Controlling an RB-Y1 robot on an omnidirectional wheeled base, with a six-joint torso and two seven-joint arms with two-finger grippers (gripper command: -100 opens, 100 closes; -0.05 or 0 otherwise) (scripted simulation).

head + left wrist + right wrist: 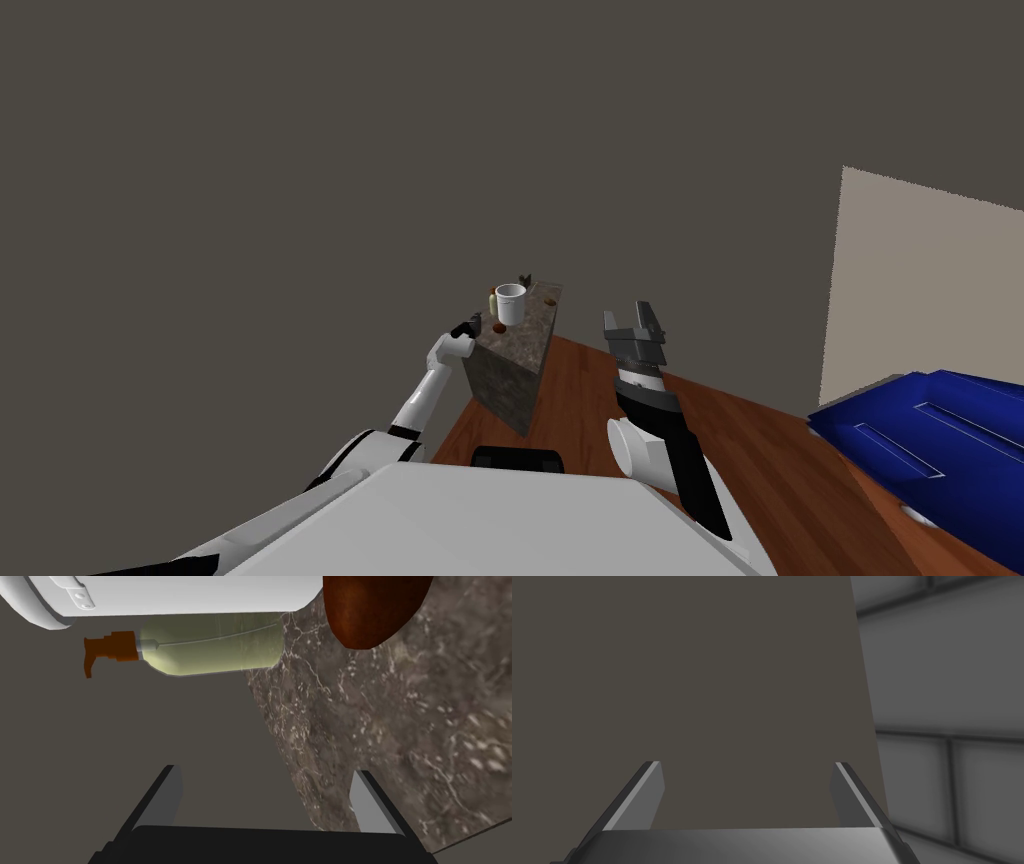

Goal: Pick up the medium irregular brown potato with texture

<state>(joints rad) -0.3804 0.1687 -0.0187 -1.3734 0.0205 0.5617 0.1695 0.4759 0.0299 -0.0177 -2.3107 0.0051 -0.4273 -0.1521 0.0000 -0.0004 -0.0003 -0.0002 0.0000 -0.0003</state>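
Note:
A reddish-brown rounded potato [499, 328] lies on the mottled stone top of a small block-shaped stand [530, 330], near its left edge. In the left wrist view the potato [372, 611] sits ahead of my fingers and off to one side, apart from them. My left gripper [468, 328] hovers at the stand's left edge, open with nothing between its fingers [267, 796]; one fingertip [370, 801] is over the stone top [400, 726]. My right gripper [633, 325] is raised to the right of the stand, open and empty [747, 791].
A white cup [510, 303] and a pale green pump bottle [215, 646] with a brown nozzle stand just behind the potato. A small brown thing [550, 300] and a dark thing [525, 278] lie farther back. A blue piece of furniture [930, 440] stands at right on the wooden floor [760, 450].

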